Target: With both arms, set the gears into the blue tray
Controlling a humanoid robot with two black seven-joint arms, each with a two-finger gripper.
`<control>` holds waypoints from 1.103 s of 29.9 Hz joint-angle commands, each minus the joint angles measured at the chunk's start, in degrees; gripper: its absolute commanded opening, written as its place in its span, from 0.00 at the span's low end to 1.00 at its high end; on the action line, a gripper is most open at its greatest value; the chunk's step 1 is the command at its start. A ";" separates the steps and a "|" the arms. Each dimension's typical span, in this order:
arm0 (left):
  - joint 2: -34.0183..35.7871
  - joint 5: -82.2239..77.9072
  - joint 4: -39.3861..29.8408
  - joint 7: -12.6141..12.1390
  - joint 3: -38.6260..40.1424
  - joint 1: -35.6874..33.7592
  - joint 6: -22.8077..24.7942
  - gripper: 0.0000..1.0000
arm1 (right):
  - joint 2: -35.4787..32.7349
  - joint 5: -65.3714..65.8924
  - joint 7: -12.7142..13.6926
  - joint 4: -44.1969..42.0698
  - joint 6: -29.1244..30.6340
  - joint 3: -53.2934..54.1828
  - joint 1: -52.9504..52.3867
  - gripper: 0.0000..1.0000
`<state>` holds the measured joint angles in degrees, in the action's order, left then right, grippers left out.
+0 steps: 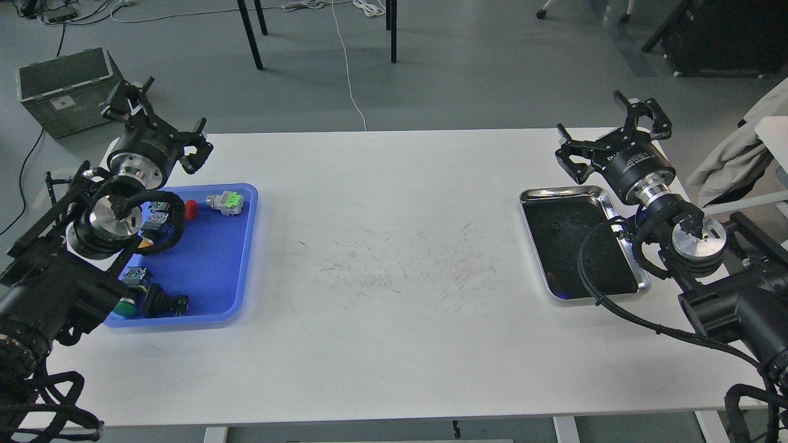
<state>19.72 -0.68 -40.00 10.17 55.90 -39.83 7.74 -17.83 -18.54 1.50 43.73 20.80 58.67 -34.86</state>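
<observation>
table (394,277) first, white and scuffed at the middle. blue tray (215,271) sits at its left side, holding push buttons (225,202) but no gears i can make out. silver tray (582,246) at right shows tiny specks, possibly gears, too small to tell. left gripper (154,123) and right gripper (615,138) hover spread, empty. such small rings could slip a pinch on the dark tray floor.
</observation>
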 commanded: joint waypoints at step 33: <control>0.41 -0.38 2.56 4.77 -0.71 -0.42 0.17 0.98 | -3.52 1.05 -2.55 0.74 1.70 -4.79 -1.96 0.99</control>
<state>20.23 -1.04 -37.43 14.87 55.11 -40.17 7.93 -20.03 -17.57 -1.01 44.31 21.83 56.02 -35.84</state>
